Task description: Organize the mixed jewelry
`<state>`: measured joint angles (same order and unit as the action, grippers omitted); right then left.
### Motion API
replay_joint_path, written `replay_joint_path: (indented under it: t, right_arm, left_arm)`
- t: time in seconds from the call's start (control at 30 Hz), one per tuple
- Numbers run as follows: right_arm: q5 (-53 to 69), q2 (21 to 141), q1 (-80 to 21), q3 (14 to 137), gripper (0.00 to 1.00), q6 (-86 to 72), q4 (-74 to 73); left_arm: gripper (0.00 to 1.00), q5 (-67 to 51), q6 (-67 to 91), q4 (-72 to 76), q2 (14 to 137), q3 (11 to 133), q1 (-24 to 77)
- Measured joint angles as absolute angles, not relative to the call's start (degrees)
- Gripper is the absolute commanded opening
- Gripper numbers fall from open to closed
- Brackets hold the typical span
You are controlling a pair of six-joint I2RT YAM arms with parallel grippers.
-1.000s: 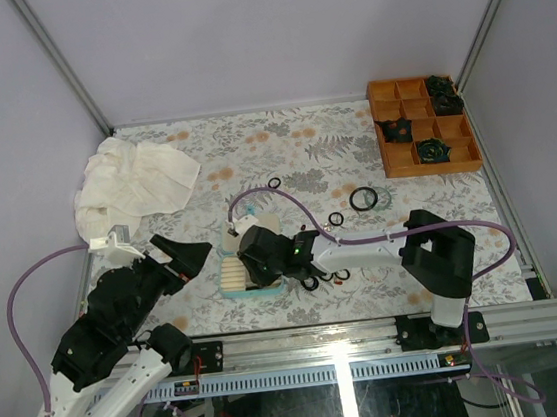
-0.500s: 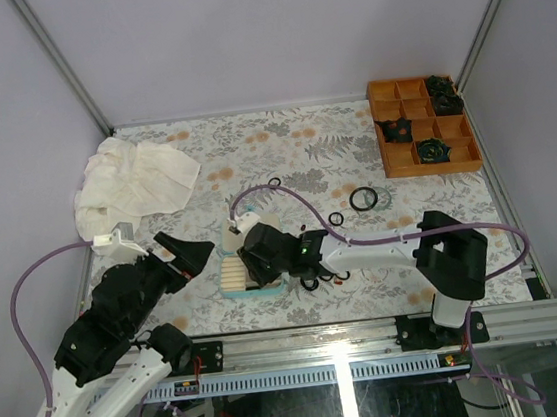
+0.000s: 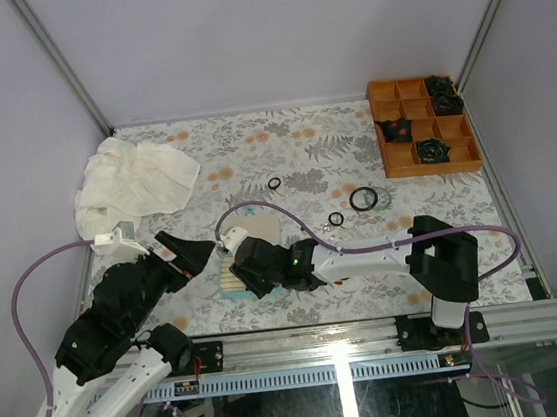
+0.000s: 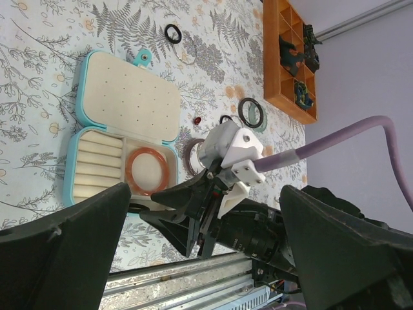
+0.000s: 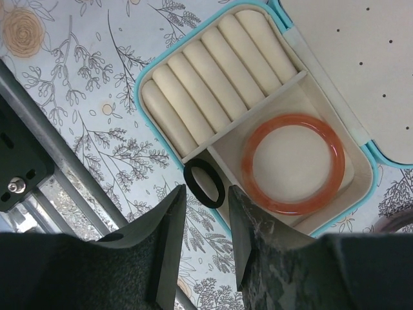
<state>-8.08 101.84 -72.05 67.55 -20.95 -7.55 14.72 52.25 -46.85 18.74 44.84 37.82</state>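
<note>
The right gripper hangs over the near corner of an open teal hinged jewellery case. Its jaws are parted, and a small black finger ring sits right at their tips. The ring lies on the case's near rim where the inner divider meets it. It looks let go rather than pinched, though the wrist view cannot rule out a light touch.

Just past the tips and to the left is a row of cream padded ring rolls, with no ring on them. Past the tips to the right, a reddish-brown bangle lies flat in the open compartment. The cream dotted lid lies open beyond that.

The step in hand looks like delivering this ring to the case. Perched on the rim, it is not yet seated, so the next move probably calls for a nudge towards a groove between the rolls. After that the gripper would lift clear and reach out for more.

Off to the left of the right jaws, the left gripper hovers with its jaws released wide and nothing in them.

Well beyond the right jaws on the floral worktop lie a small black ring, a larger black bangle and another small black ring. Farthest off are a crumpled white cloth and an orange compartment tray.

Against a second ago, the right gripper has slid left and nearer, uncovering the lid and hiding the loose rings beside the case. Its jaws have widened. The left arm has scarcely shifted.
</note>
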Motion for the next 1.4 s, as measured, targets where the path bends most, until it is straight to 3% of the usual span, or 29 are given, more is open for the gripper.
replay_joint_path:
  t: [1.4]
  right_arm:
    - [-11.5, 106.0, -72.3, 69.6, 0.4, -18.5, -10.5]
  left_arm:
    - [1.0, 14.1, 53.0, -46.2, 18.7, 43.2, 37.8]
